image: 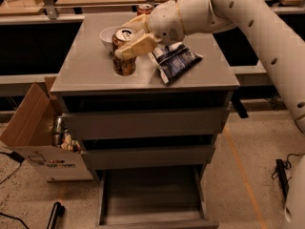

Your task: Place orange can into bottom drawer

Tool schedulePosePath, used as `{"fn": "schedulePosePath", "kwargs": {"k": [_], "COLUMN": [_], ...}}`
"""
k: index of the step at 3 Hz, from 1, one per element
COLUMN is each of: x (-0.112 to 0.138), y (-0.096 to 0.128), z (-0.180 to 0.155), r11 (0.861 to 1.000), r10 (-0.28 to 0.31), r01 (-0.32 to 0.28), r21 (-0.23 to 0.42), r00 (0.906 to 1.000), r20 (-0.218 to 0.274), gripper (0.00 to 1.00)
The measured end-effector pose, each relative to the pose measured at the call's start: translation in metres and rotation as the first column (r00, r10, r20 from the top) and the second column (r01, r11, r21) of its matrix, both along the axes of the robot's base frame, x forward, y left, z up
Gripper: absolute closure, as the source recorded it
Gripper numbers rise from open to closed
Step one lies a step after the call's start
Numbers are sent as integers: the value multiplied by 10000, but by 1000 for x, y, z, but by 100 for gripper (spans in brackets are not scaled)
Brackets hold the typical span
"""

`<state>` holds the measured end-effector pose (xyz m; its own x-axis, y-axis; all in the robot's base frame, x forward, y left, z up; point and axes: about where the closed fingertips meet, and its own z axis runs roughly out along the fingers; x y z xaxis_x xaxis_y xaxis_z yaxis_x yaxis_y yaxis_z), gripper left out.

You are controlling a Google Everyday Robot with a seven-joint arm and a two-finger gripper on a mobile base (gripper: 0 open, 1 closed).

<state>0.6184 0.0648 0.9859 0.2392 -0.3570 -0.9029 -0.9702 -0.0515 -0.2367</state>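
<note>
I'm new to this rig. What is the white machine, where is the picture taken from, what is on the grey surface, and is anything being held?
The white machine is a robot arm on a mobile base. Its grasping end, the tool, is over the left part of a grey cabinet's top.

There is only one view. It looks down at the cabinet from the front.

On the top are a can with an orange-brown print, a white bowl behind it, a dark snack bag to the right, and a red can at the back edge.

The tool's two fingers are closed on the orange can, which stands upright on the top. The bottom drawer is pulled out. A cardboard box sits on the floor to the left.
</note>
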Motion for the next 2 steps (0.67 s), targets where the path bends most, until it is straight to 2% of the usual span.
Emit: {"fn": "schedulePosePath", "kwargs": {"k": [1, 2], "x": [0, -9], "y": [0, -12], "z": [-9, -35], "r11": [9997, 9908], "r10": [-80, -518], "r01": [86, 526], "r21": [234, 1246], "r00": [9997, 9986], "r20": [-230, -94], "gripper": [100, 100]}}
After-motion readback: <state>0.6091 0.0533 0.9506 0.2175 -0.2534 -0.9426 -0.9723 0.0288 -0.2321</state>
